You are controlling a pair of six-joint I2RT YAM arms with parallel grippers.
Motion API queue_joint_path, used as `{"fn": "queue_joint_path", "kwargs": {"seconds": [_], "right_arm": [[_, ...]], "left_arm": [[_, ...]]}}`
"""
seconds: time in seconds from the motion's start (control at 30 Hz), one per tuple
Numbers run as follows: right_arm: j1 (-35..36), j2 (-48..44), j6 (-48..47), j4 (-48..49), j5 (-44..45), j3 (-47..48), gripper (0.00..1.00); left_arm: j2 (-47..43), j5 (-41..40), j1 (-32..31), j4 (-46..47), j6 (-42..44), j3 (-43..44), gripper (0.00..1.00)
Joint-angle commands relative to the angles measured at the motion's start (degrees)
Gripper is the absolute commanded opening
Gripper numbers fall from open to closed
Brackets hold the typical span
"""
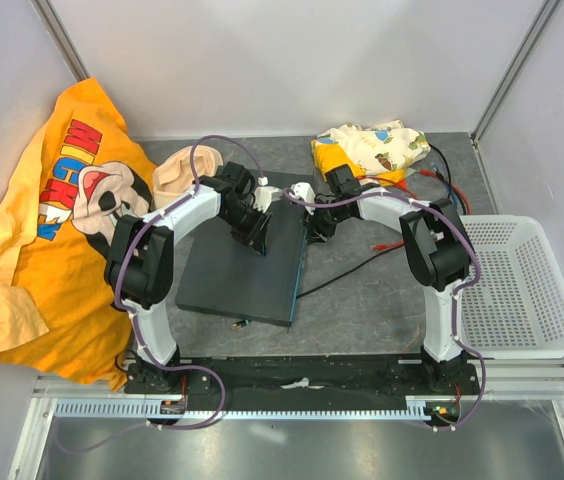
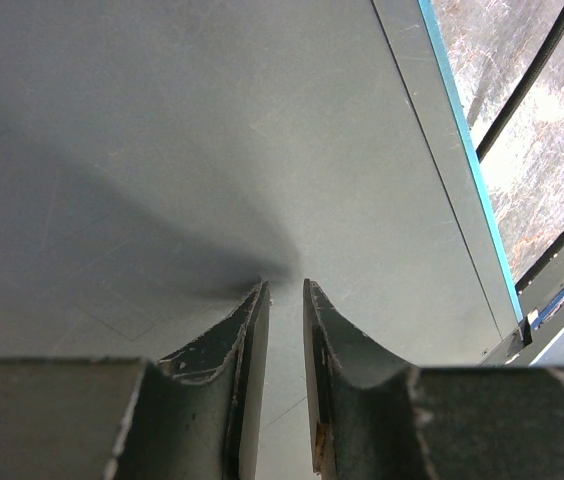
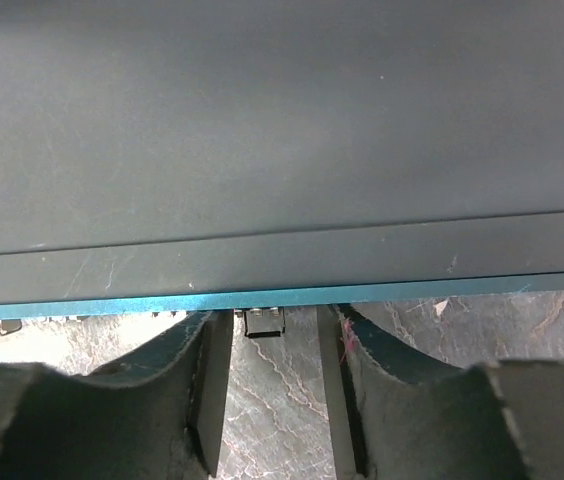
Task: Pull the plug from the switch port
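at the 3 o'clock long side of the switch (image 1: 237, 265) in the top view, the right gripper (image 1: 313, 228) sits just off the teal edge (image 1: 300, 268), which runs roughly 12 to 6. the switch lies flat mid-table between the two arms. in the right wrist view a small dark plug (image 3: 264, 322) sticks out of that edge at 12 o'clock from the jaws, between the two fingers (image 3: 202, 380). jaws are spread, one each side of the plug, a gap on both sides, gripping nothing yet. the plug's long axis points straight out from the edge, in line with the fingers, so the pull looks like a straight draw back toward 6 o'clock in that view, 3 o'clock in the top view. no cable shows behind the plug in the wrist view. a black cable (image 1: 352, 268) lies on the table at 3 o'clock of the switch; cannot tell if it belongs to this plug. the left gripper (image 2: 284, 288) is on the switch's top panel, tips down on the grey metal, jaws nearly together with a thin slit and nothing in it, probably bracing the box. right arm is clearly nearer the plug. next step, as i judge it: clamp on the plug, then pull square to the edge; an off-axis tug could jam it or drag the switch.
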Motion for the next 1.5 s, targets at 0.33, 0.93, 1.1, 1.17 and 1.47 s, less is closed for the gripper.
{"fn": "queue_joint_path", "kwargs": {"seconds": [0.33,0.93,1.1,1.17,1.47], "right_arm": [[-0.31,-2.59,-20.33,-8.28,-5.96,2.9,0.01],[-5.16,-10.39,1.07,-6.0,-1.24,-9.11,0.0],[-6.99,-14.37,-6.81,-2.17,5.29,-15.99,0.0],[-10.59,-13.93,-11.01,-4.71,5.9,-14.68,0.0],[-22.55,-15.85,-27.48,-14.13,6.0,-14.32,0.0]], "left_arm": [[2.71,-4.78,0.4,-0.76,1.84,0.19,0.29],[4.03,-4.07,0.49,0.3,1.31,0.63,0.29],[4.38,-3.55,0.49,0.3,1.22,1.51,0.29],[4.12,-3.81,0.4,0.21,1.4,1.59,0.29],[4.91,-2.84,0.4,1.0,0.79,2.21,0.29]]}}
